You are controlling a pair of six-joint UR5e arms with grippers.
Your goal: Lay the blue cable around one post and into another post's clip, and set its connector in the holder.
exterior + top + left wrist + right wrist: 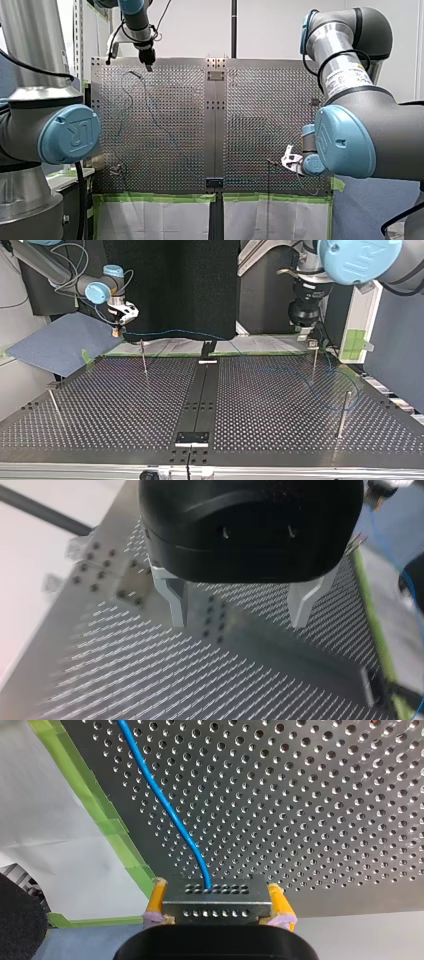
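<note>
In the right wrist view my right gripper [216,912] is shut with its yellow pads on a perforated metal connector [216,896]. The blue cable [165,805] runs out of it ahead over the perforated plate. In the top view my right gripper [119,328] hangs over the far left edge, and the cable [175,332] stretches from it to the right, ending in a loose loop [345,385] near two thin posts [314,362] [343,415]. My left gripper [239,622] is open with nothing between its metal fingers, above the plate; it hovers by the far right post [305,329].
Two more posts [144,357] [55,407] stand on the top view's left half. A black centre strip [202,390] ends in a small block [192,438] at the near edge. Green tape [117,827] lines the plate's edge. A grey sheet [60,342] lies at the far left.
</note>
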